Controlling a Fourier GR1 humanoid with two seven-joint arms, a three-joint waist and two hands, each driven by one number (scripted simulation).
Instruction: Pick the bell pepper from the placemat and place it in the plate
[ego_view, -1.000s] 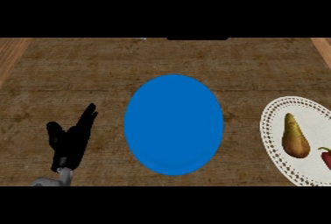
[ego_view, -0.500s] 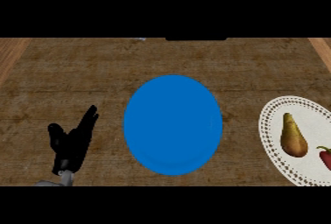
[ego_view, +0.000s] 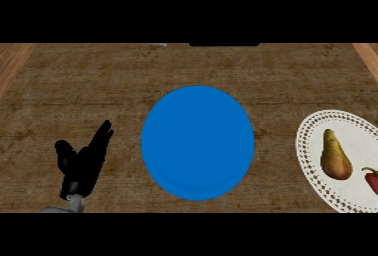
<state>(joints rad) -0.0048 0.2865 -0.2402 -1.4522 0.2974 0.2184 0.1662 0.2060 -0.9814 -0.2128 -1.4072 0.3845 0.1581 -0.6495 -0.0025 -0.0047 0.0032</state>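
Soft, even light — counter (ego_view: 88, 75) dim, blue plate (ego_view: 198, 142) evenly bright.

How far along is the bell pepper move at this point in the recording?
Done: nothing yet. The red bell pepper lies on the white placemat next to a pear, at the view's right edge, and the blue plate holds nothing. In hand: nothing. The left robot hand rests open at lower left, and the right robot hand is out of view. Left: grasp the pepper, carry it over and set it in the plate.
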